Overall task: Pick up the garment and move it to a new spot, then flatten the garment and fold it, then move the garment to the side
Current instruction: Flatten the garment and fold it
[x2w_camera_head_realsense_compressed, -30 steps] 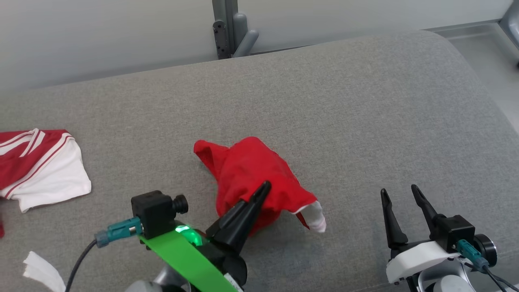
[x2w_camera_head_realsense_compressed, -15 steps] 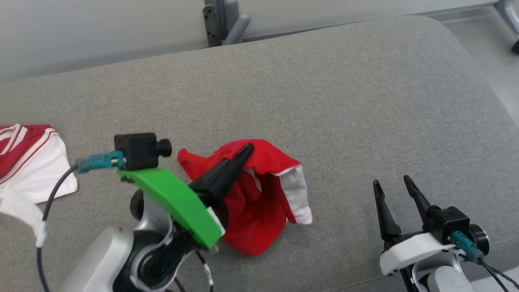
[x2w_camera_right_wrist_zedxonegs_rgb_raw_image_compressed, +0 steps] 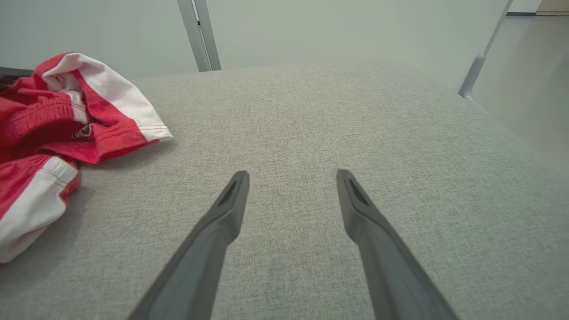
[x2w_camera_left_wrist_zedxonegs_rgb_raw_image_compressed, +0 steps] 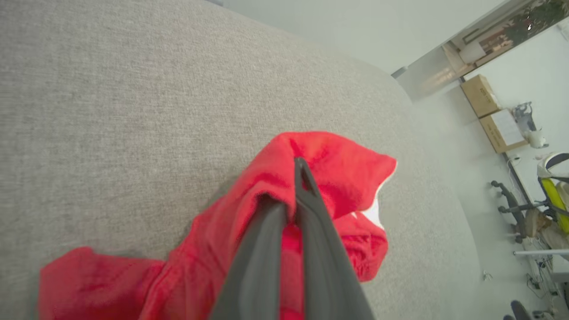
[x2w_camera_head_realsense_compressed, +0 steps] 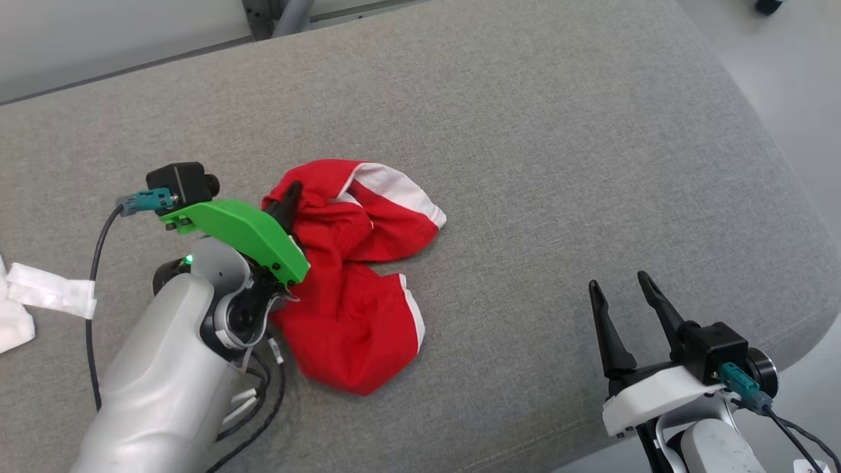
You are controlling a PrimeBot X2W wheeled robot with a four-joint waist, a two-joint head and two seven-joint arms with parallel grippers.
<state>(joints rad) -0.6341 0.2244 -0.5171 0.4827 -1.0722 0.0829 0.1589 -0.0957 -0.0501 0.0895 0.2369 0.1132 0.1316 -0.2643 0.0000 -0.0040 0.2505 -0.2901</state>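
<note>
Red fabric garment with white bands (x2w_camera_head_realsense_compressed: 348, 309): crumpled in a heap on the grey fabric-covered desk (x2w_camera_head_realsense_compressed: 558, 144), left of its middle in the head view. The near lobe lies flat and the far part is bunched up.
Right pincer (x2w_camera_head_realsense_compressed: 619, 282): over the desk's near right edge, its two dark fingers spread apart with nothing between them. The garment lies well apart from it, to its left.
White tag: on the cable of the left pincer's camera, well apart from the garment.
Left pincer (x2w_camera_head_realsense_compressed: 293, 190): fingers together, clamped on a fold at the garment's far left. In the left wrist view red cloth drapes around both fingers (x2w_camera_left_wrist_zedxonegs_rgb_raw_image_compressed: 298, 178). The bulk of the garment lies just right of and below this pincer, and a white-banded opening lies further right.
Grey metal post (x2w_camera_head_realsense_compressed: 276, 10): beyond the desk's far edge.
</note>
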